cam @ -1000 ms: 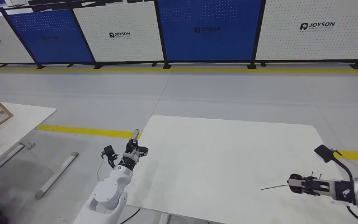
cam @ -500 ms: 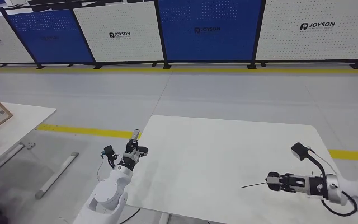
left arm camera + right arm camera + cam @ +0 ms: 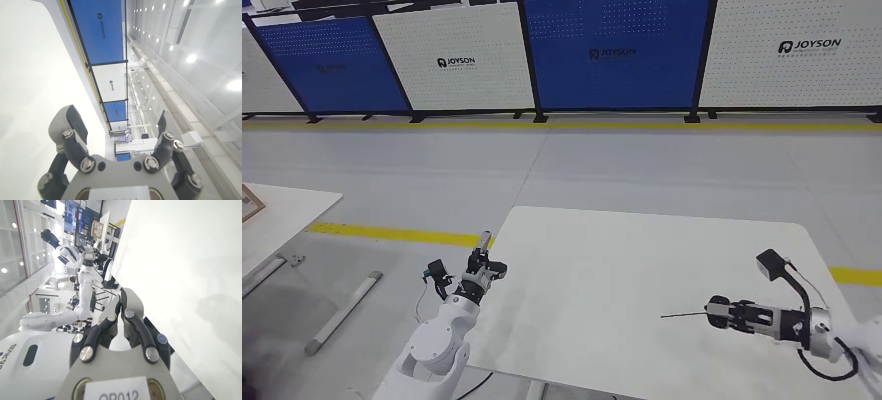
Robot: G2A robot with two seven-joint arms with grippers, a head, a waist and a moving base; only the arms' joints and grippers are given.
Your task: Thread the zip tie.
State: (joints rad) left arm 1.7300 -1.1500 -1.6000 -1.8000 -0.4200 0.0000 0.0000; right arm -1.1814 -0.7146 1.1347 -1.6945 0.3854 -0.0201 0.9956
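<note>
One zip tie (image 3: 682, 315) juts over the worktop's (image 3: 642, 260) right half near the front edge, pinched in my closed right gripper (image 3: 710, 312), which has carried it inward from the right edge, while my left gripper (image 3: 119, 113) stays open at the left edge

left pincer (image 3: 118, 112) spread wide, right pincer (image 3: 120, 297) pressed closed.

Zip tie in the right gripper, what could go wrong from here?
The thin zip tie sticks out from the shut right gripper, gripped at one end, so it may sag or twist and the tip may miss. The left gripper is open at the opposite edge of the table, so nothing steadies the free end.
</note>
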